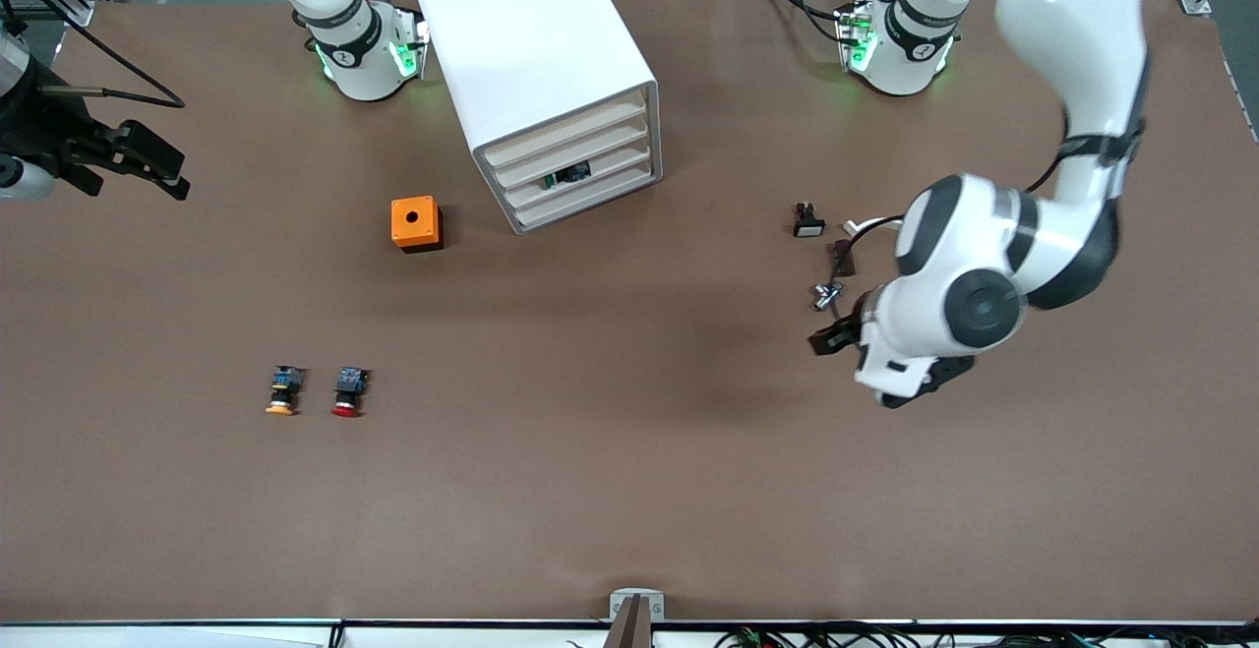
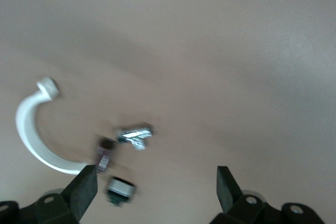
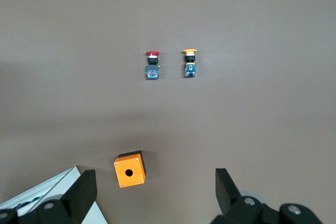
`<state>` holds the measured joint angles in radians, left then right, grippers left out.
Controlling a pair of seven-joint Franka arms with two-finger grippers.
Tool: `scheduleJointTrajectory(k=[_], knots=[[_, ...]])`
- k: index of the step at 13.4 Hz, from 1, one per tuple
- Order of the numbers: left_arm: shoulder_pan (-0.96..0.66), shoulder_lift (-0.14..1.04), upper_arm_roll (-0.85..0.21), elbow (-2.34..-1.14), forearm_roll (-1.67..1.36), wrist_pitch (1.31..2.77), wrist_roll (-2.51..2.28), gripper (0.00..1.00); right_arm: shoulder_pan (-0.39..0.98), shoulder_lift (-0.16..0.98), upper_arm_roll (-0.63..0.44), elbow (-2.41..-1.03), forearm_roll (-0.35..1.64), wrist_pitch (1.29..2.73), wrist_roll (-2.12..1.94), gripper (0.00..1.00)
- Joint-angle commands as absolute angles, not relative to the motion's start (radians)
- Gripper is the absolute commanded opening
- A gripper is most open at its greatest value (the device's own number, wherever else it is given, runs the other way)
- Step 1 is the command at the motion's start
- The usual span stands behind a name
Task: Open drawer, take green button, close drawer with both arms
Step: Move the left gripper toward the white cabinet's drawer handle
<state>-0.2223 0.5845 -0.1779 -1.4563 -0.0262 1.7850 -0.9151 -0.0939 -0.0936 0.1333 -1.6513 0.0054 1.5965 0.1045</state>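
The white four-drawer cabinet (image 1: 536,58) stands between the arm bases. Its third drawer (image 1: 615,168) is pushed in. A small dark and green thing (image 1: 569,175), likely the green button, shows in that drawer's slot. My left gripper (image 1: 836,333) is open and empty, low over the table toward the left arm's end, beside small loose parts; it also shows in the left wrist view (image 2: 156,177). My right gripper (image 1: 162,166) is open and empty, up over the right arm's end of the table; it also shows in the right wrist view (image 3: 156,177).
An orange box with a hole (image 1: 416,223) sits beside the cabinet. A red-capped button (image 1: 347,392) and an orange-capped button (image 1: 283,391) lie nearer the front camera. A white-capped part (image 1: 809,222), a metal piece (image 2: 135,134) and a white curved hook (image 2: 29,135) lie by the left gripper.
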Motion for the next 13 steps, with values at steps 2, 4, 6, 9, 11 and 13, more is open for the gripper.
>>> scheduleJointTrajectory(k=[2,4,6,9,11,13], knots=[[-0.311,0.713,-0.175,-1.335,-0.075,1.808,-1.230,1.00,-0.091,-0.080,0.132,-1.637,-0.011,1.582,0.091,1.00],[-0.348,0.759,-0.173,-1.336,-0.193,1.851,-1.300,1.00,-0.089,-0.080,0.130,-1.638,-0.012,1.574,0.031,1.00],[-0.383,0.790,-0.172,-1.339,-0.261,1.858,-1.420,1.00,-0.091,-0.077,0.129,-1.640,-0.014,1.569,0.025,1.00],[-0.422,0.825,-0.172,-1.341,-0.374,1.858,-1.650,1.00,-0.091,-0.068,0.129,-1.640,-0.015,1.560,0.026,1.00],[-0.439,0.842,-0.173,-1.342,-0.476,1.858,-1.728,1.00,-0.095,-0.064,0.126,-1.640,-0.015,1.552,0.025,1.00],[-0.436,0.857,-0.173,-1.357,-0.637,1.852,-1.787,1.00,-0.098,-0.055,0.126,-1.641,-0.015,1.546,0.025,1.00]])
